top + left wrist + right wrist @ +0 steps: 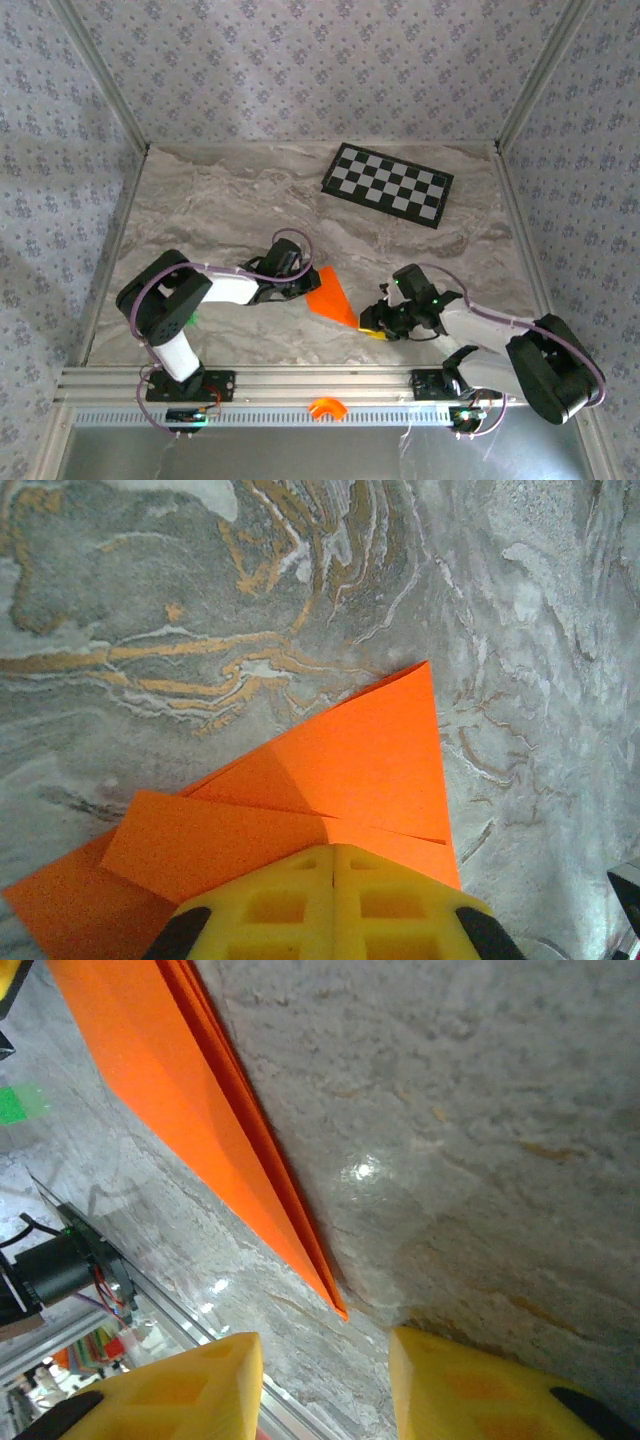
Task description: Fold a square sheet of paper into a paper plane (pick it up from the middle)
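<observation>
The orange sheet of paper (330, 297) lies on the marble table, folded into a long triangle with layered flaps, its point aimed near-right. My left gripper (303, 290) is shut, and its yellow fingertips (300, 880) rest together on the paper's (350, 750) wide end, over the flap edges. My right gripper (368, 325) is open just off the narrow tip. In the right wrist view the paper's (180, 1100) pointed end stops short of the gap of the right gripper (325, 1360), and its fingers (200, 1380) hold nothing.
A black-and-white checkerboard (388, 183) lies at the back right. A small orange arch-shaped part (325, 407) sits on the front rail. A tiny green piece (190, 320) lies by the left arm. Patterned walls close in the table on three sides.
</observation>
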Controlling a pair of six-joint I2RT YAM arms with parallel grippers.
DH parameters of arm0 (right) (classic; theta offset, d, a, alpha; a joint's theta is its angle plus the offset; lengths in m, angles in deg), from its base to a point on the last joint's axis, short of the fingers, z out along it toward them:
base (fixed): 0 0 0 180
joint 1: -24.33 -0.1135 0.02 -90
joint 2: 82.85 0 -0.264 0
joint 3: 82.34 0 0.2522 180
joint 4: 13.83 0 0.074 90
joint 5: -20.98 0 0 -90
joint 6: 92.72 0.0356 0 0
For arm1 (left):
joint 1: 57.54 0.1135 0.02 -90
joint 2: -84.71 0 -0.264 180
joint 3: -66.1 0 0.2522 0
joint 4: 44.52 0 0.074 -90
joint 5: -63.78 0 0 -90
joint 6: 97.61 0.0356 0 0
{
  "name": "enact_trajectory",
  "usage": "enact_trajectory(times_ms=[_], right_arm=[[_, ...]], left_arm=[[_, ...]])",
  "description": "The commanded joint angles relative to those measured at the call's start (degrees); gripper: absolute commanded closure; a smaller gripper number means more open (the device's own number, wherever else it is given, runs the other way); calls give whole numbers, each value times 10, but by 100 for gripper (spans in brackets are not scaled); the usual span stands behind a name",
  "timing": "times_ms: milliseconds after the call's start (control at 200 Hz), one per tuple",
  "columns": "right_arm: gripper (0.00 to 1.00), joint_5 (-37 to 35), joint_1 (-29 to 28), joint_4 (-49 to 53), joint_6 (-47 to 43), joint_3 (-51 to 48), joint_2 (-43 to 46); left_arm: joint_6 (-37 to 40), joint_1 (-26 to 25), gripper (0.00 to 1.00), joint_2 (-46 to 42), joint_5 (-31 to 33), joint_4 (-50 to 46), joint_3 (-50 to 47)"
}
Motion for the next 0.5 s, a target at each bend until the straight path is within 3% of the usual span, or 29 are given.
enact_trajectory(times_ms=[0,495], right_arm=[[62,26,-6,-49,25,5,-19],[65,30,-8,-56,28,13,-24]], left_arm=[[-1,5,97,22,9,-80,-8],[-7,5,96,27,-2,-72,-1]])
